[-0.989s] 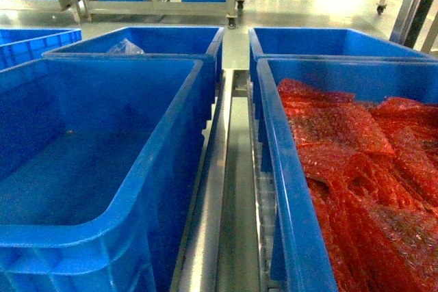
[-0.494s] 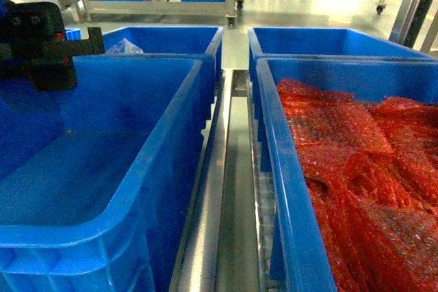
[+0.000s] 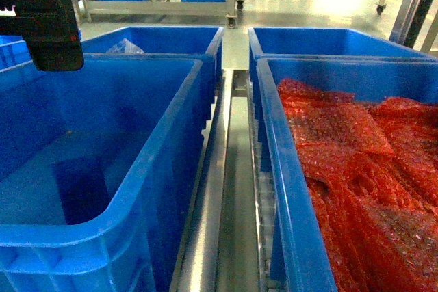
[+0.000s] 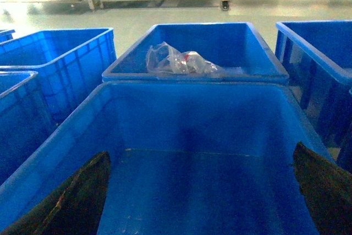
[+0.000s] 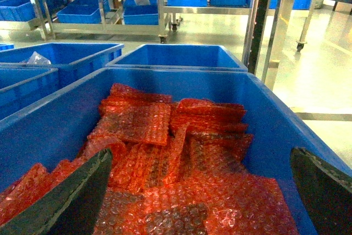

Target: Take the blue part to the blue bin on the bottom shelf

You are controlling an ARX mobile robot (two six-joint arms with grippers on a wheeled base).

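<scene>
The small dark-blue square flat part (image 3: 81, 189) seems to lie flat on the floor of the large bright-blue plastic bin (image 3: 164, 138), toward its near-right side, no long axis to speak of. The left gripper (image 4: 201, 158) hangs above the bin's far-left corner, jaws spread wide and empty, the part below and nearer the robot. The right gripper (image 5: 201, 155), jaws also spread, sits over the neighbouring blue tote of red bubble-wrap bags (image 3: 277, 141). Clear room lies upward; the steel shelf rail (image 3: 212, 203) divides the totes.
</scene>
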